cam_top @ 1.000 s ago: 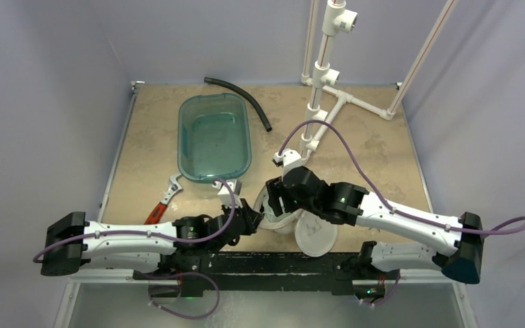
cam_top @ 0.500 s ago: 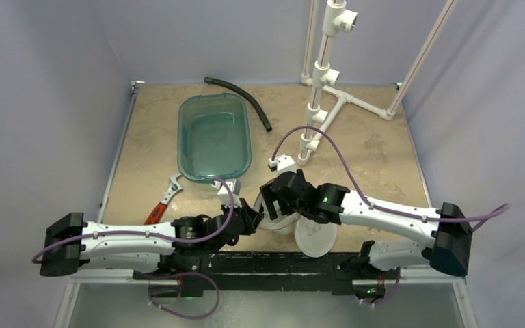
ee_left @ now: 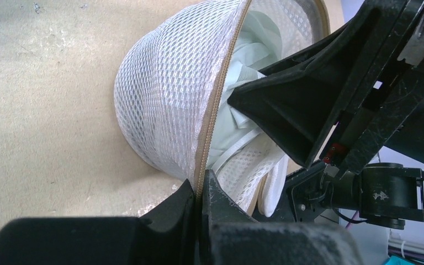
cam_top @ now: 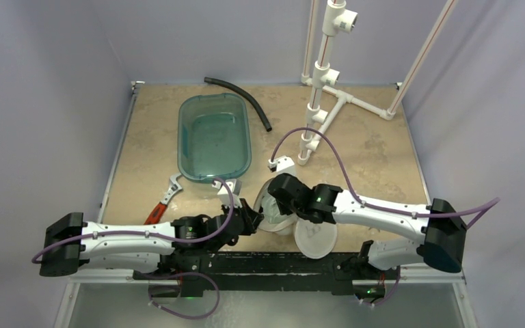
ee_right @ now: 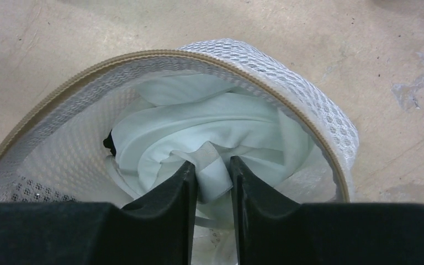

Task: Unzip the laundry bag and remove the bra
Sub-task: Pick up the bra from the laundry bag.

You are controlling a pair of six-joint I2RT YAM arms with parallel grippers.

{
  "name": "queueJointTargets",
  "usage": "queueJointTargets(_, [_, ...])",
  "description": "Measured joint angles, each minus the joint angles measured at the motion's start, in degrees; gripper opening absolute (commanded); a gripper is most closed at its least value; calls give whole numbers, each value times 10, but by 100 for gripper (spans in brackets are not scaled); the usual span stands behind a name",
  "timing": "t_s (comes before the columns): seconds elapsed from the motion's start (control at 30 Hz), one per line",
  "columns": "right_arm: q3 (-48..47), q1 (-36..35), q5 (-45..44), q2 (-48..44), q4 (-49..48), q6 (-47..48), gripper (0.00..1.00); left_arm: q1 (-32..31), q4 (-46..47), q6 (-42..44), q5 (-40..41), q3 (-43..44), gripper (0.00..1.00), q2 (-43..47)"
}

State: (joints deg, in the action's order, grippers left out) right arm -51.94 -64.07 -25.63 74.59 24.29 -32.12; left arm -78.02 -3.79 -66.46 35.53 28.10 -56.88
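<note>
Since a second ago the right arm (cam_top: 383, 212) has sunk lower and reached further left over the table (cam_top: 383, 150), bringing the right gripper (ee_right: 210, 172) down inside the laundry bag (cam_top: 268, 217). The bag sits unzipped at lower centre of the top view, with its round lid (cam_top: 314, 239) flopped toward the bottom edge. Pale bra (ee_right: 199, 118) fabric fills it, and the right gripper pinches a fold. At the bag's zip rim the left gripper (ee_left: 200, 190) is clamped tight.
</note>
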Motion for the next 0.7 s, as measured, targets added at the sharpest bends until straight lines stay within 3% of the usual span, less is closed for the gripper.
queueJointTargets(0.1, [0,0,-6,-2,6,-3,0,0,0,0,0,0,0,0])
queueJointTargets(0.43, [-24,0,6,-73,61,-4,0,0,-1,-4,0,0,0,12])
queueJointTargets(0.7, [-109,0,26,-129,88,2,0,0,-1,-5,0,0,0,15])
